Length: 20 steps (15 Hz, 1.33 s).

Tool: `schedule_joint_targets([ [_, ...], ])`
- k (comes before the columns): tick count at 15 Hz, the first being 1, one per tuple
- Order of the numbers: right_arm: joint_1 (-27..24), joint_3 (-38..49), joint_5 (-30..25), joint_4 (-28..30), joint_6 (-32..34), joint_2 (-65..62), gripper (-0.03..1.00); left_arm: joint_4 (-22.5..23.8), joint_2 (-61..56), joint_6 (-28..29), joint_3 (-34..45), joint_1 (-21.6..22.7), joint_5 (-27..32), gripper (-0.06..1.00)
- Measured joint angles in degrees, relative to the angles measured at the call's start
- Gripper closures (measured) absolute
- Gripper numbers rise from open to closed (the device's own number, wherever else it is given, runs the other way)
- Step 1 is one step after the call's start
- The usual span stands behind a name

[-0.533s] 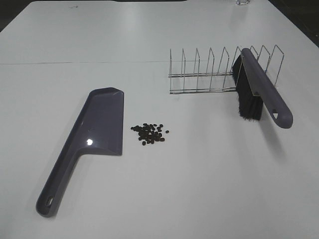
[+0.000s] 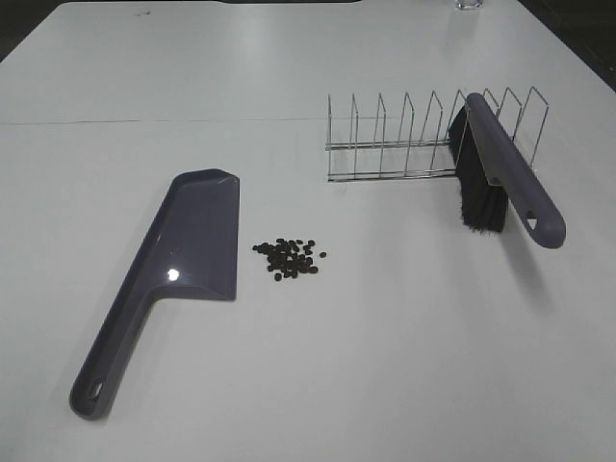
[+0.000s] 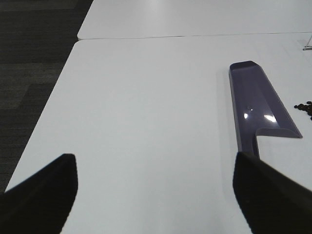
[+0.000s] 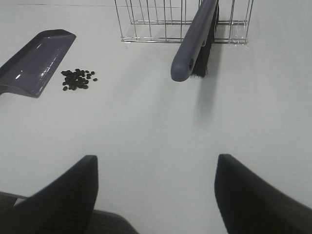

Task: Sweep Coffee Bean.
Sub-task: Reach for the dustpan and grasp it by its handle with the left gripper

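The coffee beans [image 2: 290, 258] lie in a small dark cluster on the white table, just right of the purple dustpan [image 2: 192, 241], which lies flat with its handle toward the front. The purple brush [image 2: 500, 168] with black bristles leans in the wire rack [image 2: 404, 144] at the right. Neither gripper shows in the high view. In the left wrist view my left gripper [image 3: 155, 163] is open and empty, short of the dustpan [image 3: 258, 102]; a few beans [image 3: 306, 107] show at the edge. In the right wrist view my right gripper [image 4: 157, 160] is open and empty, short of the brush [image 4: 195, 39], beans [image 4: 77, 79] and dustpan [image 4: 34, 61].
The wire rack [image 4: 161, 19] has several upright dividers and stands behind the beans on the right. A seam [image 2: 144, 121] runs across the table behind the dustpan. A glass [image 2: 469, 4] stands at the far edge. Dark floor [image 3: 29, 58] lies beyond the table's left edge.
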State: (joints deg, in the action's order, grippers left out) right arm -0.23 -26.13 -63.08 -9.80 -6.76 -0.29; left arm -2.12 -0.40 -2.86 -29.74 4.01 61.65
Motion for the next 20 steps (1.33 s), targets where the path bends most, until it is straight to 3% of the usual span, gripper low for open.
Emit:
schedule_joint_targets([
  [2, 0.0, 0.0, 0.0, 0.0, 0.0, 0.0, 0.37, 1.38, 0.0, 1.89, 0.0, 0.0, 0.0, 0.02],
  [4, 0.0, 0.0, 0.0, 0.0, 0.0, 0.0, 0.37, 2.12, 0.0, 2.23, 0.0, 0.0, 0.0, -0.03],
  [13, 0.0, 0.0, 0.0, 0.0, 0.0, 0.0, 0.37, 2.12, 0.0, 2.41, 0.0, 0.0, 0.0, -0.04],
  [16, 0.0, 0.0, 0.0, 3.04, 0.0, 0.0, 0.37, 2.12, 0.0, 2.35, 0.0, 0.0, 0.0, -0.04],
  [20, 0.0, 0.0, 0.0, 4.64, 0.0, 0.0, 0.37, -1.89, 0.0, 0.46, 0.0, 0.0, 0.0, -0.04],
])
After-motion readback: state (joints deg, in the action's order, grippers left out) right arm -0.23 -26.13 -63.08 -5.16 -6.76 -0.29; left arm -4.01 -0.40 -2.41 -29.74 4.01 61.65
